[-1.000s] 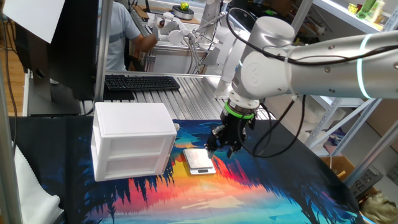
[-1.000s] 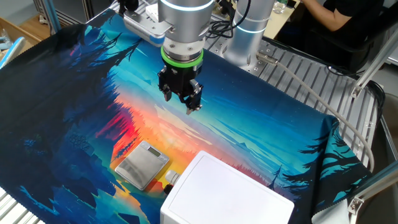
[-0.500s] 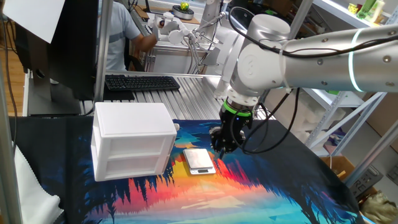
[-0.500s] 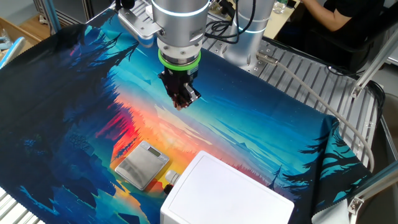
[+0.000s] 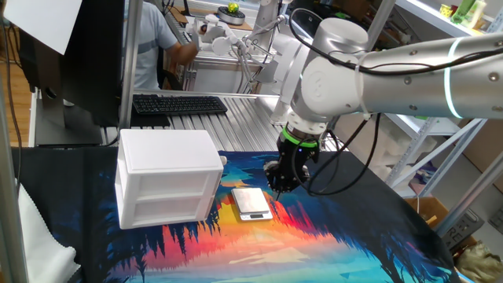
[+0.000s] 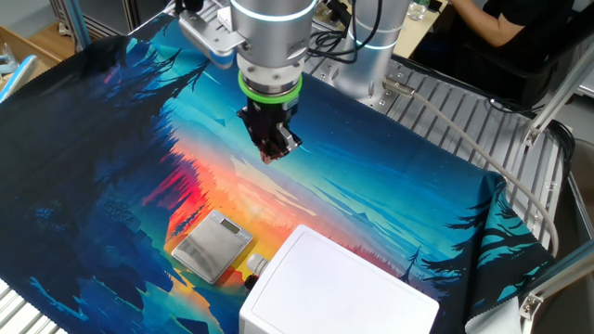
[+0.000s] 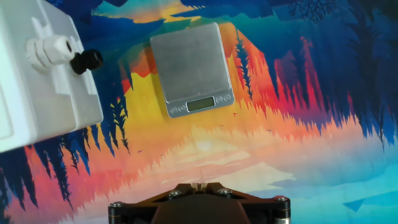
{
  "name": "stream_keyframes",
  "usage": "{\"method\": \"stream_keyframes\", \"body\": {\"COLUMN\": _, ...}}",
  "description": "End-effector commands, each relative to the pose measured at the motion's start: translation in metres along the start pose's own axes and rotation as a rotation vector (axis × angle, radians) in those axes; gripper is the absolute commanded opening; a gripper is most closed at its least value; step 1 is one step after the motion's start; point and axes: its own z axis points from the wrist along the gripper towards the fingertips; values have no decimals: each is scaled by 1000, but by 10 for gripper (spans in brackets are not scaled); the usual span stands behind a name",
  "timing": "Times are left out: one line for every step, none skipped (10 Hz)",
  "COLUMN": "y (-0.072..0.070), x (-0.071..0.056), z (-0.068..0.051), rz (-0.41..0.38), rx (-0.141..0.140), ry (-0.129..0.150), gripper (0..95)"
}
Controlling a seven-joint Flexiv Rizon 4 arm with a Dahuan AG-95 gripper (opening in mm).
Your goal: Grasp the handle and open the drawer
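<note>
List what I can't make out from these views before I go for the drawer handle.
- Handle: in one fixed view, only a sliver shows past the cabinet corner; too small to read.
- Drawer front: in the other fixed view it faces away, hidden under the cabinet's top.
- Claw fingertips: barely visible at the hand view's bottom edge.
- Scale display: too small in both fixed views.

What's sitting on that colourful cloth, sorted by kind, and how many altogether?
White plastic cabinets: 1, the cabinet
Flat silver scales: 1, the scale
Total: 2
</note>
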Motion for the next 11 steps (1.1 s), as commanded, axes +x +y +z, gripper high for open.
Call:
{"method": "stream_keyframes", "body": {"y": 6, "x": -4, "z": -4, "rz": 18, "rx": 13, "ry": 10, "gripper": 0}}
{"method": "stream_keyframes", "body": {"y": 7, "x": -6, "z": -4, "rz": 22, "rx": 13, "ry": 11, "gripper": 0}}
{"method": "stream_keyframes", "body": {"y": 8, "x": -10, "z": -4, "rz": 36, "rx": 12, "ry": 12, "gripper": 0}}
{"method": "stream_keyframes", "body": {"y": 10, "x": -14, "z": -4, "rz": 67, "rx": 7, "ry": 13, "gripper": 0}}
{"method": "stream_keyframes", "body": {"y": 12, "x": -17, "z": -3, "rz": 95, "rx": 5, "ry": 11, "gripper": 0}}
{"method": "stream_keyframes", "body": {"y": 15, "x": -21, "z": -2, "rz": 123, "rx": 5, "ry": 12, "gripper": 0}}
{"method": "stream_keyframes", "body": {"y": 18, "x": -25, "z": -2, "rz": 163, "rx": 8, "ry": 17, "gripper": 0}}
{"method": "stream_keyframes", "body": {"y": 23, "x": -31, "z": -3, "rz": 193, "rx": 10, "ry": 15, "gripper": 0}}
{"method": "stream_keyframes", "body": {"y": 26, "x": -34, "z": -4, "rz": 205, "rx": 10, "ry": 16, "gripper": 0}}
{"method": "stream_keyframes", "body": {"y": 32, "x": -39, "z": -5, "rz": 235, "rx": 11, "ry": 16, "gripper": 0}}
{"method": "stream_keyframes", "body": {"y": 37, "x": -42, "z": -6, "rz": 264, "rx": 20, "ry": 26, "gripper": 0}}
